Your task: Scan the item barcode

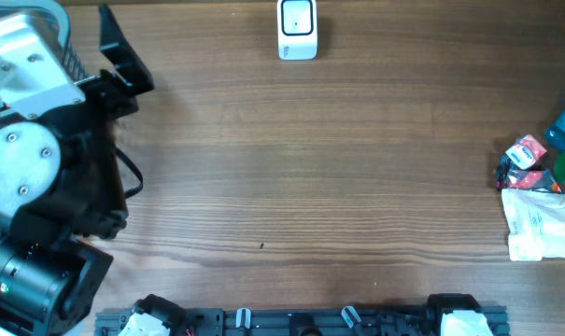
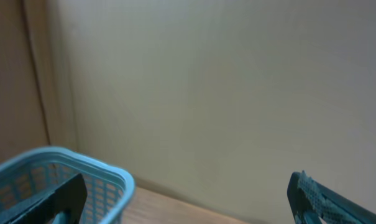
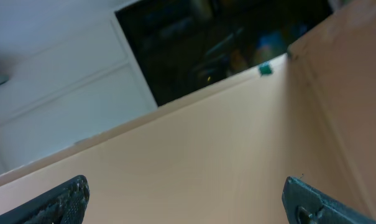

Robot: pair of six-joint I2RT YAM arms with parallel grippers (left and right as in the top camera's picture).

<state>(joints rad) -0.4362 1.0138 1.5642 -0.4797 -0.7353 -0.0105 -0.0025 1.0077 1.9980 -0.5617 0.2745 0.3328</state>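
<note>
While the left fingers (image 2: 324, 202) gape wide by a blue basket (image 2: 107, 177), gripping nothing, the right fingers (image 3: 57, 202) spread just as wide, empty too. Over on the tabletop (image 1: 291, 168), the items (image 1: 536, 222) sit heaped at the right edge, well apart from the white scanner (image 1: 297, 28) at the far edge.

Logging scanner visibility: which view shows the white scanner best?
Overhead: the white scanner stands in full view at the far edge of the table. Neither wrist view shows it; the left sees a blue basket.
</note>
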